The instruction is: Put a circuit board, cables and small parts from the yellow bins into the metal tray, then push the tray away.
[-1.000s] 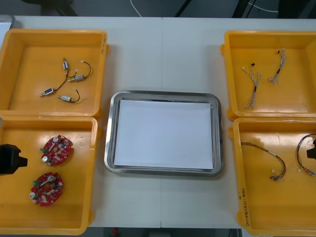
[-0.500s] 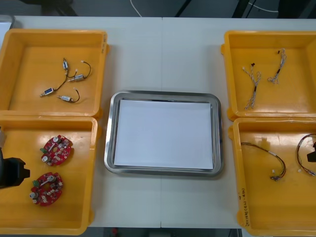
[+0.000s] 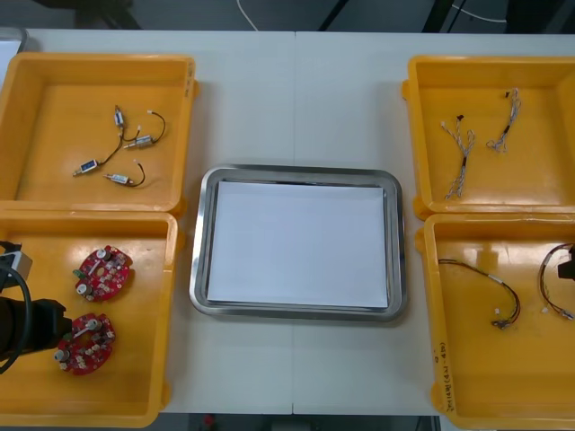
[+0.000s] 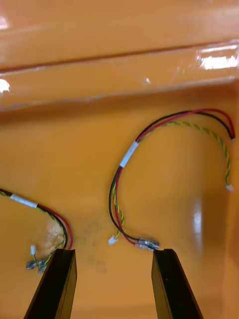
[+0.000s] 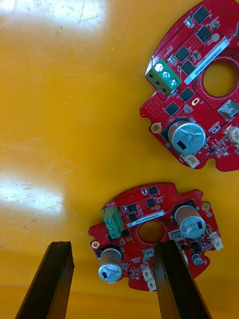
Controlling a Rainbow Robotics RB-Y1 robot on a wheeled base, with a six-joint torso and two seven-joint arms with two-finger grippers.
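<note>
A: Front view first. Surface?
B: Light table (image 3: 296, 90), seamed down the middle. Carries four bins (image 3: 187, 135), two a side, with the tray (image 3: 199, 269) between them, shiny at the rim, white inside.
A: And the room?
B: Dark floor past the far edge, crossed by a white cord (image 3: 244, 13) and dark struts.
A: Inside the bins?
B: Far left: parts (image 3: 126, 144) trailing thin wires. Near left: far board (image 3: 101, 272) and near board (image 3: 85, 342), close together, not touching. Far right: twisted cables (image 3: 462, 153). Near right: two cables (image 3: 503, 287).
A: Arms?
B: Left gripper (image 3: 49, 325) in from the left edge, over the near left bin, just beside near board. Right gripper (image 3: 568, 268) at the right edge, over the near right bin. Cannot tell either's jaws from here.
A: Right wrist view, then.
B: Fingers (image 4: 57, 284) wide apart, gripping nothing, above the bin floor. Between the fingertips and just past them, the plug end of one arched cable; by one finger, the other's end.
A: Left wrist view?
B: Open likewise, holding nothing. Straddles near board (image 5: 149, 234), with one finger across its edge; contact impossible to tell. Far board (image 5: 199, 89) farther off, apart from it.
</note>
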